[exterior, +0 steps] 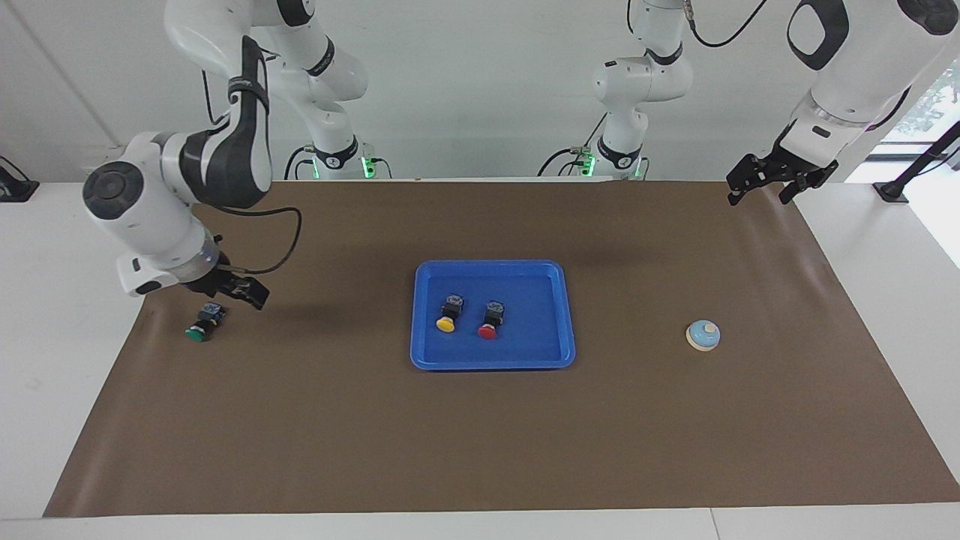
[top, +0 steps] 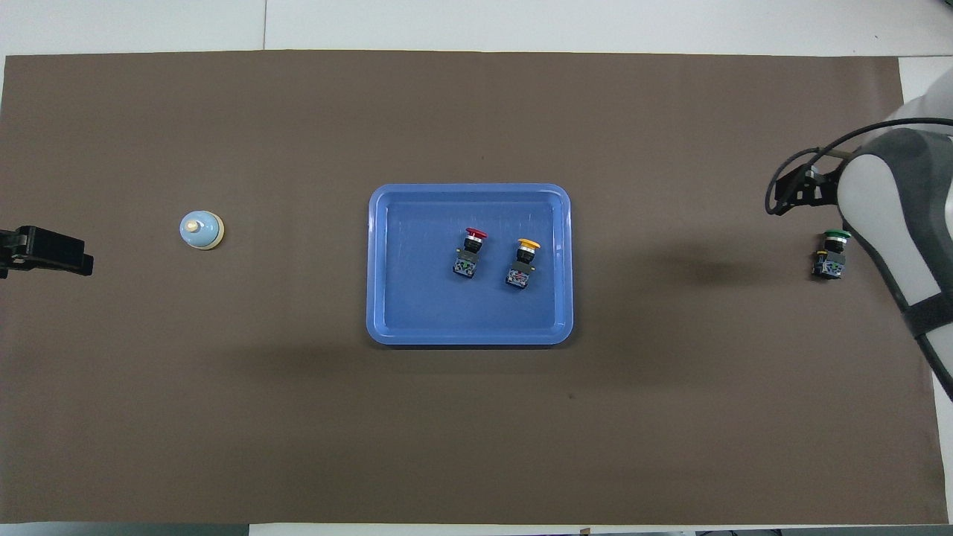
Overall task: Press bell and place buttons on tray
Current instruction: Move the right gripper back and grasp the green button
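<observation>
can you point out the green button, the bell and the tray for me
green button (exterior: 198, 334): facing view, on its green cap.
bell (exterior: 703, 334): facing view, on the light blue dome.
tray (top: 417, 313): overhead view, on bare blue floor nearer the robots than the two buttons.

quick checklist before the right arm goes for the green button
1. Right gripper open and empty: ok.
2. Right gripper over the green button: ok, but not yet down on it.
3. Green button lying free on the mat, nothing against it: ok.
4. Room on the tray beside the yellow button and red button: ok.
5. Left gripper waiting clear, away from the bell: ok.
</observation>
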Robot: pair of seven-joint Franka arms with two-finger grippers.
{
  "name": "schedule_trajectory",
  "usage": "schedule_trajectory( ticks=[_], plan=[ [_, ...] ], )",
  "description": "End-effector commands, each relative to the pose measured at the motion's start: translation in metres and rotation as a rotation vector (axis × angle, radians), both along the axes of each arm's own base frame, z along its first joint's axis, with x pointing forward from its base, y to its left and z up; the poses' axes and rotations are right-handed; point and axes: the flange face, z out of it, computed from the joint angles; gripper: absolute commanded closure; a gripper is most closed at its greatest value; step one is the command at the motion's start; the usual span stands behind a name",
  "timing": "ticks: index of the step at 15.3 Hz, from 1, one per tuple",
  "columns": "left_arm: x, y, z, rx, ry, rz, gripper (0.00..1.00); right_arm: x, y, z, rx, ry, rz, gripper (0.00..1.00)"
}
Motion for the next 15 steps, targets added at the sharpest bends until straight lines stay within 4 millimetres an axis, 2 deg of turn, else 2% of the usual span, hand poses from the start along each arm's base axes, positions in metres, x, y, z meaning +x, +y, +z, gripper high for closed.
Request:
schedule_trajectory(
  ticks=[1, 2, 4, 10, 15],
  plan=[
    [-0.003, 0.001, 0.005, -0.011, 0.001, -0.003, 0.0, -0.046, -0.038, -0.029, 0.004, -0.04, 0.03, 0.0],
    [-0.003, 0.001, 0.005, -0.011, 0.001, -0.003, 0.0, -0.058, -0.051, -0.04, 0.002, -0.071, 0.042, 0.0],
    [-0.003, 0.001, 0.006, -0.011, 0.0, -0.003, 0.0, -0.075, -0.059, -0.061, -0.007, -0.121, 0.066, 0.0],
    [-0.003, 0.001, 0.006, -0.011, 0.0, -0.003, 0.0, -0.066, -0.059, -0.086, -0.032, -0.214, 0.113, 0.0],
    [-0.003, 0.001, 0.006, -0.011, 0.0, -0.003, 0.0, -0.06, -0.064, -0.121, -0.035, -0.224, 0.104, 0.0]
  ],
)
